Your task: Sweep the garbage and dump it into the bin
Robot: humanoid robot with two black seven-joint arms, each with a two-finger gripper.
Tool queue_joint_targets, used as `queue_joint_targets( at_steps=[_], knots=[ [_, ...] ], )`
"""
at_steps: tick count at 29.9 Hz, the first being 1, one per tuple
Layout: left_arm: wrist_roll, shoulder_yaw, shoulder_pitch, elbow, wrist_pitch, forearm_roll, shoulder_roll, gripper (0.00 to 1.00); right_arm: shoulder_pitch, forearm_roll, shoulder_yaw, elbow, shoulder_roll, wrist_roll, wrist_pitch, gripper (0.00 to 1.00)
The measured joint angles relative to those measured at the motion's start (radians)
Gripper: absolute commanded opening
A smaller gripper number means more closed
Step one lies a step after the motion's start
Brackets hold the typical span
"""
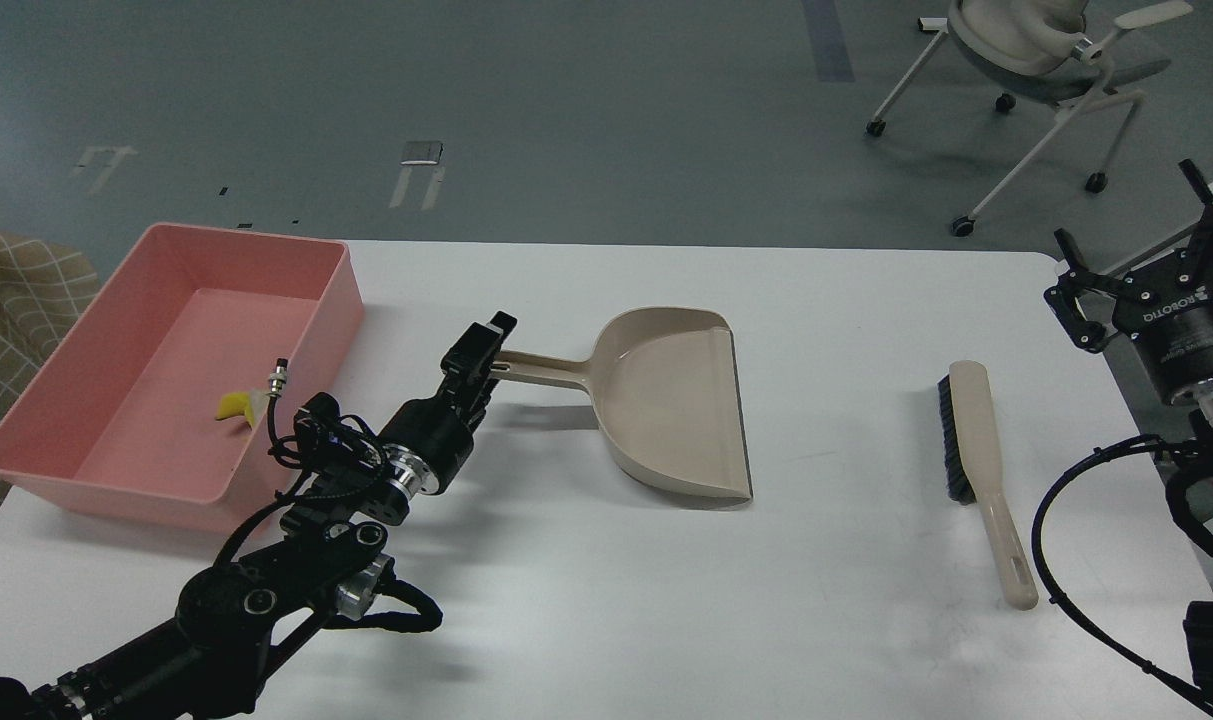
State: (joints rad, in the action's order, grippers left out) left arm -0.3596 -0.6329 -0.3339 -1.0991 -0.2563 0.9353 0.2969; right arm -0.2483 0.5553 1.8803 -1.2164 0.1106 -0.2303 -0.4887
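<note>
The garbage lies inside the pink bin (pixel 116 330) at the table's left: a yellow sponge chunk (pixel 230 406) with a whitish slice (pixel 255 407) touching its right side. The beige dustpan (pixel 671 405) lies flat on the table, with nothing in it, handle pointing left. My left gripper (pixel 481 358) is at the end of the handle, its fingers spread above and below it, and looks open. My right gripper (pixel 1136 225) is off the table's right edge, fingers spread wide, holding nothing.
A beige brush with black bristles (pixel 981 470) lies on the table's right side. A white office chair (pixel 1036 50) stands on the floor behind. A checked cushion (pixel 16 290) sits left of the bin.
</note>
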Motion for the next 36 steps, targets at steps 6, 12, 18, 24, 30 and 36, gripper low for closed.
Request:
queue_joint_targets(
  at_steps=[6,12,18,24,30,36],
  knots=[
    [0.001,-0.014,-0.002,-0.006,0.000,-0.009,0.090,0.81,0.003,0.000,0.000,0.000,-0.002,0.000,0.000,1.00],
    [0.002,-0.019,-0.018,-0.036,0.001,-0.012,0.163,0.83,0.007,0.000,-0.001,0.000,-0.003,-0.001,0.000,1.00],
    [0.009,-0.040,-0.033,-0.133,0.002,-0.026,0.226,0.85,0.009,0.000,-0.001,-0.003,-0.003,-0.001,0.000,1.00],
    [0.011,-0.094,-0.051,-0.201,0.008,-0.029,0.262,0.86,0.004,-0.001,-0.001,-0.015,-0.003,-0.001,0.000,1.00],
    [0.008,-0.251,-0.067,-0.193,0.077,-0.108,0.296,0.86,0.003,-0.002,0.003,-0.018,0.003,-0.001,0.000,1.00],
    [0.015,-0.375,-0.120,-0.114,0.203,-0.261,0.297,0.94,-0.010,-0.002,0.002,-0.006,0.000,-0.001,0.000,1.00]
  ],
)
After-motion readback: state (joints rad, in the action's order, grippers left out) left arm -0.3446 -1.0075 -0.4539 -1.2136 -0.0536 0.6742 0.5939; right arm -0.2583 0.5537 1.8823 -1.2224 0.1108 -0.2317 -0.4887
